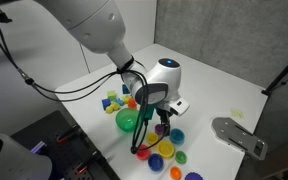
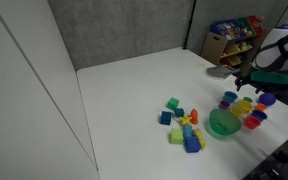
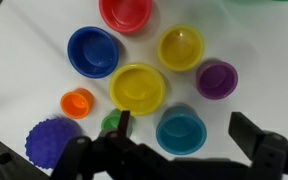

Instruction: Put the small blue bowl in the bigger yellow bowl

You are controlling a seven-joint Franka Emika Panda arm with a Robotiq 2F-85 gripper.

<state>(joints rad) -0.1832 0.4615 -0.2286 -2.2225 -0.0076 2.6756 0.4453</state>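
Observation:
In the wrist view the bigger yellow bowl [image 3: 138, 88] sits upright in the middle of a cluster of small bowls on the white table. A small light blue bowl [image 3: 180, 131] stands just below it, between my two fingers. My gripper [image 3: 184, 134] is open, with one finger on each side of this bowl and not touching it. A wider dark blue bowl [image 3: 92, 52] is at the upper left. The smaller yellow bowl [image 3: 181, 47] is at the upper right. In both exterior views the gripper [image 1: 147, 108] [image 2: 246, 80] hangs over the cluster.
Around the cluster are a red bowl [image 3: 125, 12], a purple bowl [image 3: 216, 79], an orange cup [image 3: 77, 102], a part-hidden green cup [image 3: 110, 122] and a purple spiky ball [image 3: 54, 140]. A big green bowl [image 1: 128, 121] and coloured blocks [image 2: 182, 125] lie nearby. A grey flat object [image 1: 239, 135] lies apart.

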